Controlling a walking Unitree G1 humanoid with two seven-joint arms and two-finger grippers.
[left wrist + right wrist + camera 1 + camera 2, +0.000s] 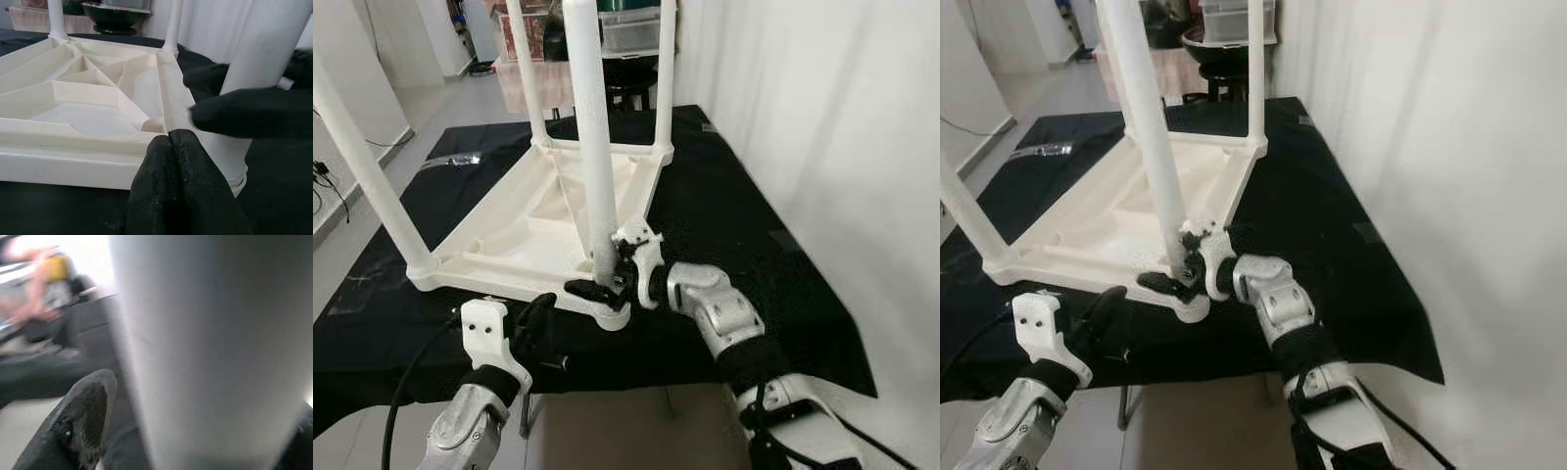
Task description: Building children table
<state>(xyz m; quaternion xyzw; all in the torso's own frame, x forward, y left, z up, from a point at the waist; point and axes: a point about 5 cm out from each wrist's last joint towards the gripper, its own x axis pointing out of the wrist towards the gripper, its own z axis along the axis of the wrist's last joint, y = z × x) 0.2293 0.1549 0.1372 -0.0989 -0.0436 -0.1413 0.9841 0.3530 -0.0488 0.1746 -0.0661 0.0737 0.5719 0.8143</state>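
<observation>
Around the near table leg (592,147), the right pincer (607,279) is open; left pincer (171,147) sits pressed together.

The right arm reaches in from the frame's lower right, elbow bent, its tool (607,279) near centre with black fingers spread around a white leg (592,147). At lower left, the left tool (536,318) points forward, fingers pressed together.
</observation>
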